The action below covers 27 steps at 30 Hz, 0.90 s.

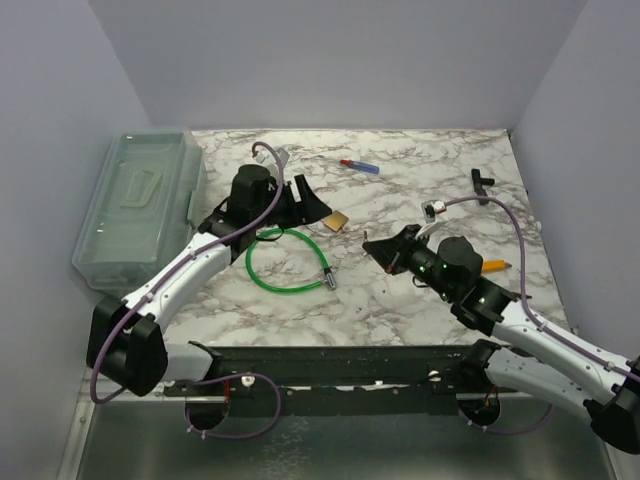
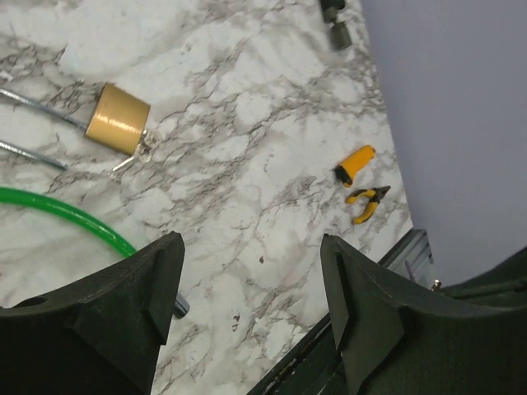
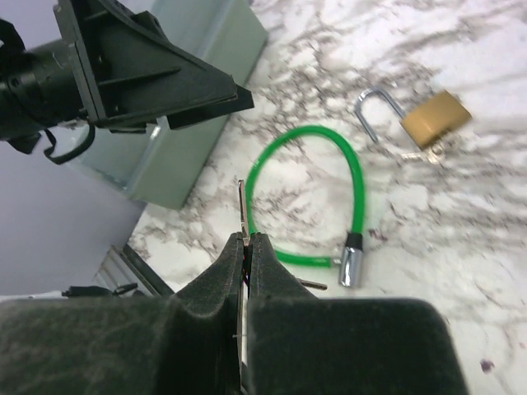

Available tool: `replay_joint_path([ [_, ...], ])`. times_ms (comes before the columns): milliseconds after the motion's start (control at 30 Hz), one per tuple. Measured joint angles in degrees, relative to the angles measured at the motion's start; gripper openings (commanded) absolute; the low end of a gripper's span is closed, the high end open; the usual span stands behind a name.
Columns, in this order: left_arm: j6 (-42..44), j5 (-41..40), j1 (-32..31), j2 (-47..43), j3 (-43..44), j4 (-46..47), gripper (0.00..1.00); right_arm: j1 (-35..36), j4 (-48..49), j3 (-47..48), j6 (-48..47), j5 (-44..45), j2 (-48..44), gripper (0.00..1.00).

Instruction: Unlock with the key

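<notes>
Two arms flank the padlock [image 1: 338, 220] on the bench [image 1: 400, 300]. Left fingers [image 2: 156, 288], just left of it, stand wide and empty. Its shackle [image 3: 375, 111] looks sprung, one leg free. Right fingers [image 3: 218, 280], right of the padlock and apart from it, pinch the key [image 3: 241, 206] edge-on. Judgement: unlocking looks done or nearly so.

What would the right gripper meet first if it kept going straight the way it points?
Probably the green cable: the right gripper, shut on the key, points at its loop, with the left gripper beyond. It could pass over the loop instead, since depth is unclear.
</notes>
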Motion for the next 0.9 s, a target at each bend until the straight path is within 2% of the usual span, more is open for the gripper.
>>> replay_joint_path([
  [167,-0.42,-6.58,-3.80,4.72,2.95,-8.61,0.71,0.00,-6.82,-3.26,2.36,1.88,-5.25,0.01],
  [500,-8.76,-23.85,-13.97,15.82,9.86,-25.49,0.74,0.00,-15.39,-4.72,5.16,4.33,-10.23,0.01],
  [900,-16.83,-30.53,-17.86,26.49,12.28,-30.99,0.75,0.00,-19.58,-5.44,5.77,5.42,-14.36,0.01],
])
